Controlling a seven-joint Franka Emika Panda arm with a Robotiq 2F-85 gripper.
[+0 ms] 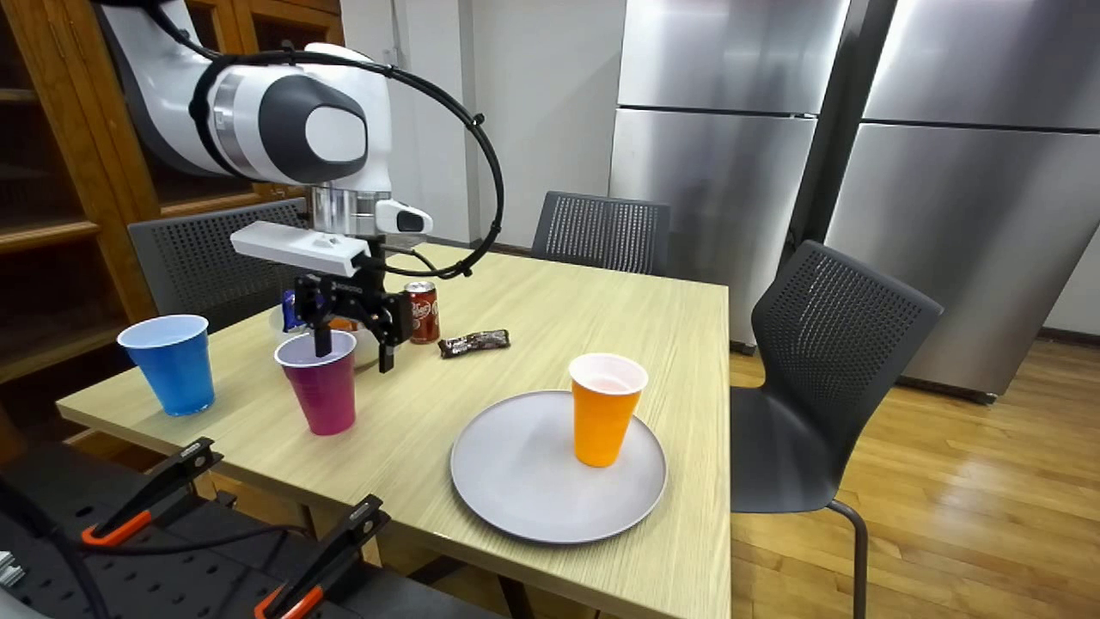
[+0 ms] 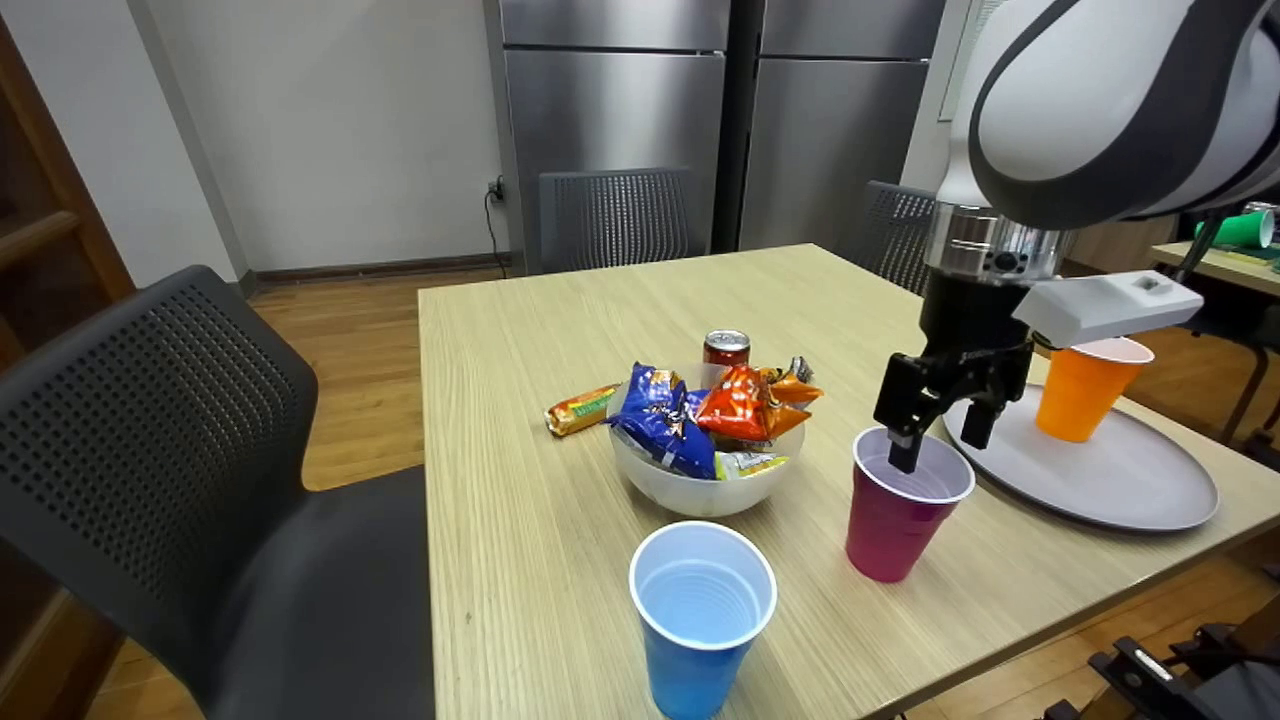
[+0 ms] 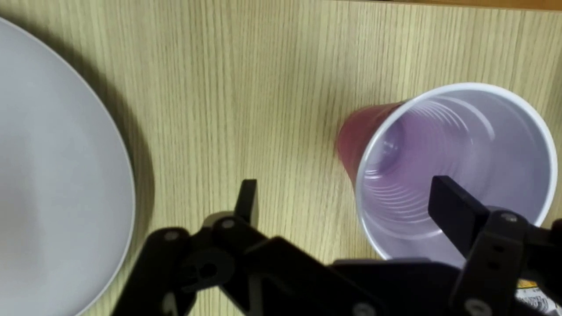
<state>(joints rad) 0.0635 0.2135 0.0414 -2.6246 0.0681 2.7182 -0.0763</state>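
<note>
Plate, magenta cup, table beneath

Wrist view had blk end effector at btm, jaws spread wide. Finger at L hung over lt. wood-grain counter, btwn plate & cup; finger at R overlapped cup's mouth, depth hard to tell. Cup stood mouth up: magenta outside, pale lilac inside w/ ridges, whitish rim. Gray plate, cut off by L edge, cast shadow on counter, apart from cup. Printed item, mostly hidden, showed in btm R corner. Brownish strip ran along top R past counter edge, ID unclear.
</note>
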